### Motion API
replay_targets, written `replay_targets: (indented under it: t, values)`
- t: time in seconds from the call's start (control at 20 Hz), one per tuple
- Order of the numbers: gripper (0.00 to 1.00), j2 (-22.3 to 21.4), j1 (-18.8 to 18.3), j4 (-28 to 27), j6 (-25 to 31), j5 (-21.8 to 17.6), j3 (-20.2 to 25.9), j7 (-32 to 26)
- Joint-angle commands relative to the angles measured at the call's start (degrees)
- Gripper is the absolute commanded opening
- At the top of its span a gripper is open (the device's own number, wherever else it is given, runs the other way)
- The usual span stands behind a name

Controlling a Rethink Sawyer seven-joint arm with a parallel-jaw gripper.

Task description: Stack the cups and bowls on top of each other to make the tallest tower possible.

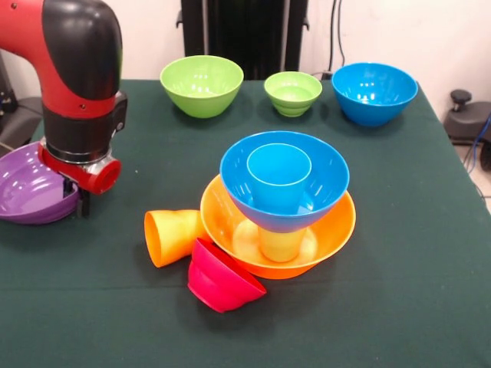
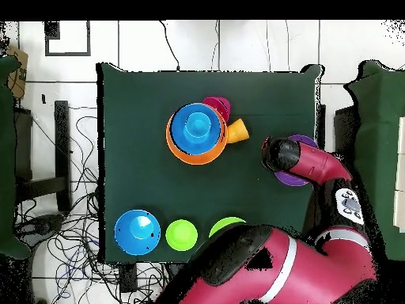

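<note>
The tower stands mid-table: a big orange bowl (image 1: 337, 222) lowest, a yellow cup (image 1: 280, 244) upright in it, a blue bowl (image 1: 314, 165) on that cup, and a blue cup (image 1: 278, 178) inside the blue bowl. From overhead the tower shows as the blue cup (image 2: 198, 124) ringed by the orange bowl (image 2: 176, 150). An orange cup (image 1: 170, 236) lies on its side beside the orange bowl. A small red bowl (image 1: 222, 277) leans tipped against it. My gripper (image 1: 79, 201) hangs low at the right rim of the purple bowl (image 1: 23, 188), mostly hidden by the wrist.
At the far edge stand a large green bowl (image 1: 202, 84), a small green bowl (image 1: 292, 92) and a second blue bowl (image 1: 374, 92). The purple bowl (image 2: 294, 179) sits near the table's edge, under my wrist (image 2: 277, 154). Cables lie on the floor around the table.
</note>
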Motion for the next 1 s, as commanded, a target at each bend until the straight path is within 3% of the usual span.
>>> replay_targets:
  t: [0.05,0.25,0.4,0.7,1.0]
  values:
    - [0.0,-0.78,2.02,7.93,1.4,2.84,2.99,10.33]
    - [0.0,-7.7,4.59,13.65,4.4,4.68,-0.07,12.46]
    - [0.0,-9.94,5.75,15.63,4.25,6.0,-1.28,13.46]
    - [0.0,-12.62,9.92,15.27,9.48,9.04,-5.18,15.72]
    - [0.0,-16.01,13.44,12.97,19.42,10.34,-8.85,16.75]
